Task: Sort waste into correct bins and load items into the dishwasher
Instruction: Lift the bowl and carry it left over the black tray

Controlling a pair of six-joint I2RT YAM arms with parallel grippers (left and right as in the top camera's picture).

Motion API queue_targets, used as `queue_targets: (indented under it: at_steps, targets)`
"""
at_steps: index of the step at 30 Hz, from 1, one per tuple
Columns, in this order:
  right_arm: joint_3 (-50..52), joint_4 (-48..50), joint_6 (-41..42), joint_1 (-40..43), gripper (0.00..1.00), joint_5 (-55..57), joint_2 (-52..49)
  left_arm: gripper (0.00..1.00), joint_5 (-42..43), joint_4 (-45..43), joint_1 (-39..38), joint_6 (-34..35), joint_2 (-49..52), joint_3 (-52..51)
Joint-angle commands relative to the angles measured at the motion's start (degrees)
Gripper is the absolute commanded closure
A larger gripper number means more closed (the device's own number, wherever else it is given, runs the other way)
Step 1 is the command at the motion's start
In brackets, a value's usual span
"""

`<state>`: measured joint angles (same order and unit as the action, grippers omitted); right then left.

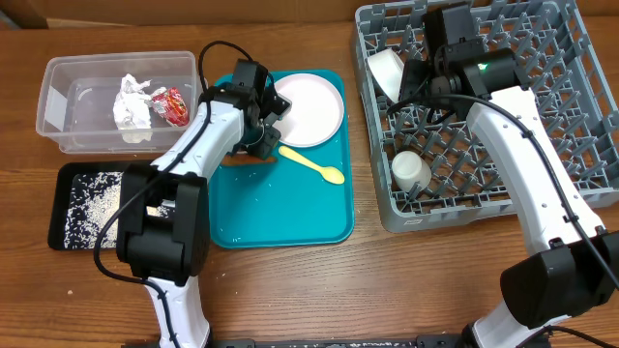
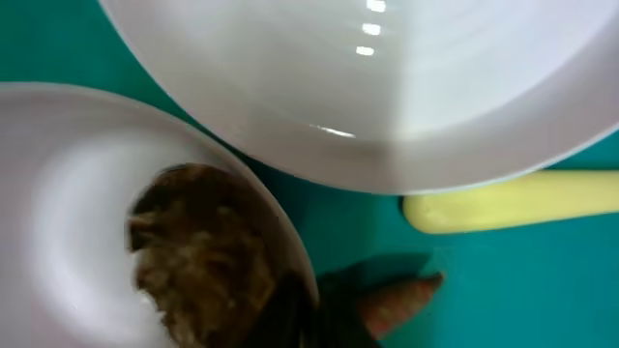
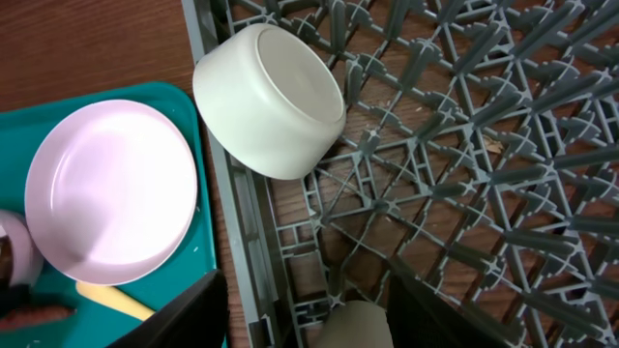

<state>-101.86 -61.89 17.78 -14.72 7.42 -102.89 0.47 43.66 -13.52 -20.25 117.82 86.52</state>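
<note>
My left gripper [image 1: 259, 130] is over the teal tray [image 1: 290, 217], shut on the rim of a small pale bowl [image 2: 68, 193] that holds a brown food lump [image 2: 198, 256]. The gripper hides this bowl in the overhead view. Beside it lie the pale plate [image 1: 309, 106], the yellow spoon [image 1: 311, 164] and an orange-brown food stick [image 2: 401, 300]. My right gripper [image 3: 309, 319] is open and empty above the left side of the grey dish rack [image 1: 542, 145]. In the rack, a second pale bowl [image 3: 271, 101] lies on its side and a small white cup [image 1: 411, 172] stands below it.
The clear tub [image 1: 68, 106] at the far left holds crumpled white paper [image 1: 132, 104] and a red-and-silver wrapper [image 1: 174, 104]. The black tray [image 1: 60, 208] in front of it holds rice grains [image 1: 97, 198]. Bare wooden table lies along the front edge.
</note>
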Motion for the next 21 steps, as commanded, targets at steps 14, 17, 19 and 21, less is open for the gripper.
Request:
queue_targets:
  at_steps: [14, 17, 19, 21]
  targets:
    - [-0.22, 0.02, 0.07, 0.13, 0.45, -0.20, 2.38, 0.96, 5.07, 32.83, -0.37, 16.15, -0.63, 32.52]
    - [-0.22, 0.02, 0.07, 0.13, 0.44, -0.22, 2.38, 0.96, 5.09, 42.45, 0.33, 17.73, -0.63, 41.68]
    - [-0.22, 0.02, 0.07, 0.13, 0.45, -0.22, 2.38, 0.96, 5.68, 47.25, 1.25, 17.75, -0.92, 45.92]
    - [-0.22, -0.02, 0.07, 0.13, 0.45, -0.22, 2.38, 0.96, 7.04, 51.43, 2.32, 17.70, -1.73, 48.57]
